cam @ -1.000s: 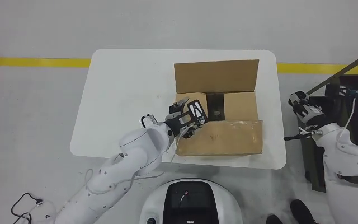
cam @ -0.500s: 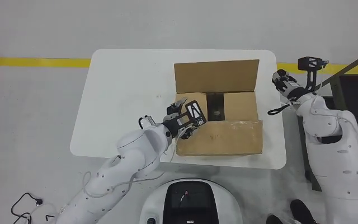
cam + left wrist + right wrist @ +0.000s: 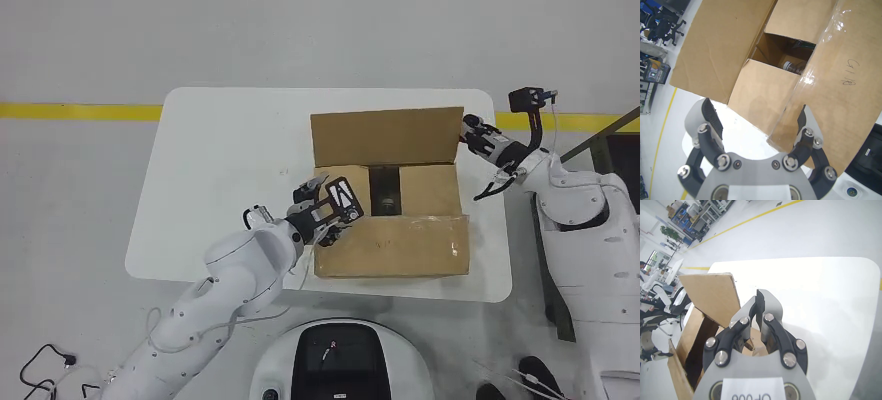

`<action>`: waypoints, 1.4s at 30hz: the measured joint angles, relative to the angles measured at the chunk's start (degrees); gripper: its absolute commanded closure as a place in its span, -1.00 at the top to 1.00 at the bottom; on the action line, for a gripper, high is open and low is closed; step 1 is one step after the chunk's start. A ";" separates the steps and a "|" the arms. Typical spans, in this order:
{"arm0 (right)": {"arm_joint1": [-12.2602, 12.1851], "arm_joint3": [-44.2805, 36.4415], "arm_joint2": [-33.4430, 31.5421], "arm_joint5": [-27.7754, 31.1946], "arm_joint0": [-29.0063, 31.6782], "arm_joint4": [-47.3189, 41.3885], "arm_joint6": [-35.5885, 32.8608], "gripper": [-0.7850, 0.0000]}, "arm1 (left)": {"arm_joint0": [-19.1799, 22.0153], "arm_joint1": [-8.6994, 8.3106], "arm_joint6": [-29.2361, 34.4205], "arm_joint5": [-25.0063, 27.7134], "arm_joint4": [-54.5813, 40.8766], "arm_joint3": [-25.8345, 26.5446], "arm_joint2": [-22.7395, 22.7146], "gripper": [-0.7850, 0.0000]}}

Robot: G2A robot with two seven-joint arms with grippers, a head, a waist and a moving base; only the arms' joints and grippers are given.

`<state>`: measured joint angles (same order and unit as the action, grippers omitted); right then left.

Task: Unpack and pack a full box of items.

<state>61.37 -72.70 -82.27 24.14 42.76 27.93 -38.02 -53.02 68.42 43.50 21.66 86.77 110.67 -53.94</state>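
Observation:
A brown cardboard box [image 3: 388, 192] stands on the right half of the white table [image 3: 220, 180]. Its far flap [image 3: 386, 136] and taped near flap [image 3: 395, 247] are folded out, and the side flaps leave a dark gap. Through that gap I see a grey-capped bottle [image 3: 789, 66] inside the box. My left gripper [image 3: 335, 205] [image 3: 755, 103] is open at the box's left near corner, and the corner of the taped near flap [image 3: 829, 85] lies between its fingers. Shut with nothing in it, my right gripper [image 3: 472, 134] [image 3: 757, 297] hovers at the right corner of the far flap [image 3: 711, 291].
The table's left half [image 3: 220, 180] has free room. A yellow floor line [image 3: 80, 111] runs behind the table. A dark rack [image 3: 610, 150] stands off the table's right edge, beside the right arm.
The right arm swung in from beside the table to the box's far right corner, gripper shut. The left gripper shifted slightly left at the box's near corner.

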 measured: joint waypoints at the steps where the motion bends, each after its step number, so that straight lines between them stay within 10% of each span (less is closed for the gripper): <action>1: -0.16 -0.25 -0.28 1.48 0.28 -0.61 -0.74 -1.00 | 0.04 0.05 0.05 0.15 0.01 0.00 -0.01 1.00; 12: -2.25 -7.70 -4.55 13.28 6.36 -2.92 -6.70 -1.00 | -0.05 0.48 0.21 0.70 0.29 -0.23 -0.31 1.00; 42: -5.35 -19.27 -7.28 16.64 17.36 1.11 -7.44 -1.00 | -6.55 -0.15 0.84 4.46 -0.10 6.11 -6.68 1.00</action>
<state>56.01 -91.98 -89.54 40.78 60.12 29.04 -45.46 -59.57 68.28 44.35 26.12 86.67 116.78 -60.62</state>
